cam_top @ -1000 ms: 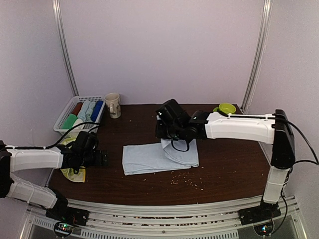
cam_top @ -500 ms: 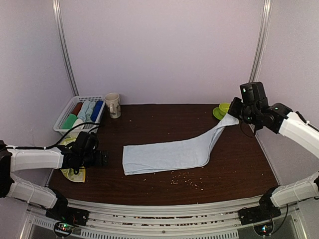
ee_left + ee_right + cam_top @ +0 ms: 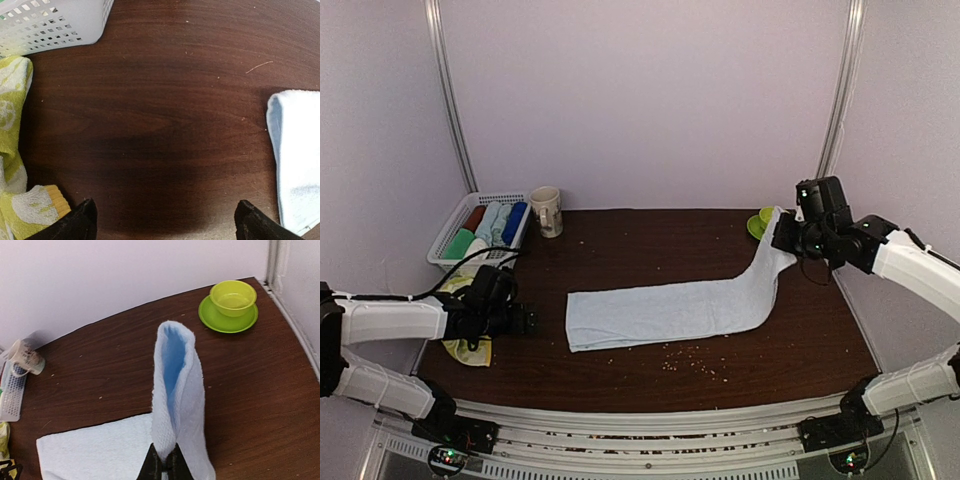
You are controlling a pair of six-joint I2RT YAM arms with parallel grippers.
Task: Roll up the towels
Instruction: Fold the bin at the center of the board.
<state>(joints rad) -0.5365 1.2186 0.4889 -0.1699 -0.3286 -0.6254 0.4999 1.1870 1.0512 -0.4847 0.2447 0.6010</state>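
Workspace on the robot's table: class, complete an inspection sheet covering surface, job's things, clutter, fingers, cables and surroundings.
Surface: dark wood table, crumbs scattered near front.
Job's things: pale blue towel unrolled, right end lifted; yellow-green towel crumpled at left edge.
Clutter: white basket holding rolled cloths; mug; green bowl on saucer.
Fingers: left fingers wide apart, empty; right fingers pinched on pale blue towel.
Cables: black cable looping over left arm.
Surroundings: pale walls, metal rails.
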